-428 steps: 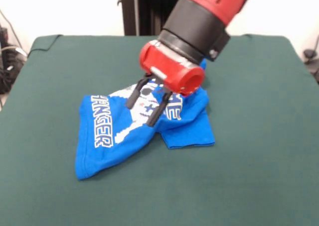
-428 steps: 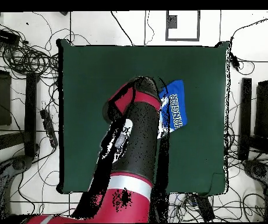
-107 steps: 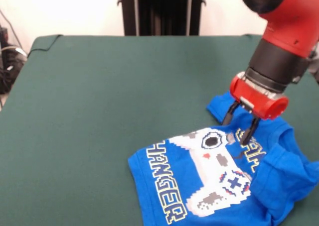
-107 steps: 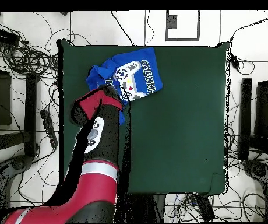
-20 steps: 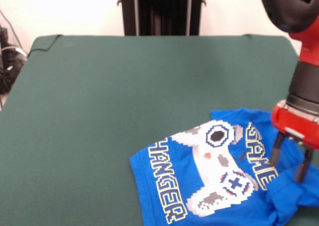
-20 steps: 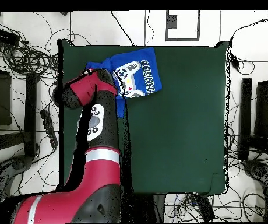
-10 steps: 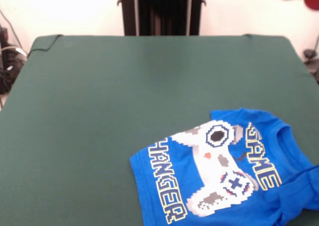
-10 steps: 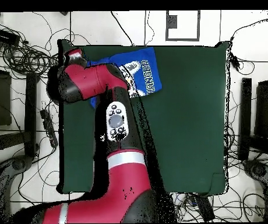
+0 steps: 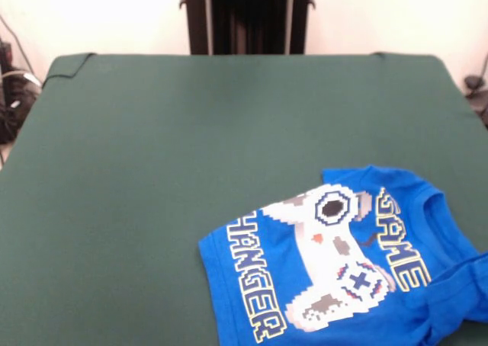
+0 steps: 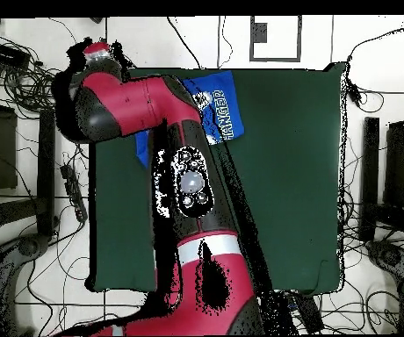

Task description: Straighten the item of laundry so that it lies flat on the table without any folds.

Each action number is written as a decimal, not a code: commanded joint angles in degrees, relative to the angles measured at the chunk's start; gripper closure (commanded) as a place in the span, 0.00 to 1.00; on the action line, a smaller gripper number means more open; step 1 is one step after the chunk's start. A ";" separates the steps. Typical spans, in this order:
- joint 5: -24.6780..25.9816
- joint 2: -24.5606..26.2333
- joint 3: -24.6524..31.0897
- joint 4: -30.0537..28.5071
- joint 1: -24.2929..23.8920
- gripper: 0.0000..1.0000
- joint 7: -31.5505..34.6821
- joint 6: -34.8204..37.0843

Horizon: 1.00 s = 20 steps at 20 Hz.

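The item of laundry (image 9: pixel 343 262), a bright blue T-shirt, lies print up at the near right of the table (image 9: pixel 152 132) in the front view. Its white controller print and lettering show flat. The cloth at its right edge is bunched into a fold, and its lower part runs off the picture. No arm shows in the front view. In the overhead view the red arm (image 10: pixel 135 105) rises high over the table's upper left and hides most of the shirt (image 10: pixel 224 105). The gripper (image 10: pixel 96 51) at its end sits beyond the table's corner, seen only from above.
A black column (image 9: pixel 244 14) stands behind the table's far edge. In the overhead view, cables (image 10: pixel 30 83) lie on the floor around the green table (image 10: pixel 284 175), and dark furniture (image 10: pixel 403 167) stands at both sides.
The arm has lifted off the shirt's bunched right side and swung up out of the front view. The shirt has moved to the near right and lies flatter than before.
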State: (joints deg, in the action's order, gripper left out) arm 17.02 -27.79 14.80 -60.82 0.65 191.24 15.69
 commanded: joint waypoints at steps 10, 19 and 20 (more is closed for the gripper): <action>5.23 -5.60 -9.60 -7.15 8.06 0.00 -10.45 27.78; 5.79 -1.76 -9.44 -8.39 7.92 0.00 -5.88 27.38; 5.44 -1.59 -9.73 -8.14 8.07 0.00 -5.21 28.40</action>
State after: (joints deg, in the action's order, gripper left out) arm 21.12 -33.78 6.09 -61.04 8.00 191.24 37.98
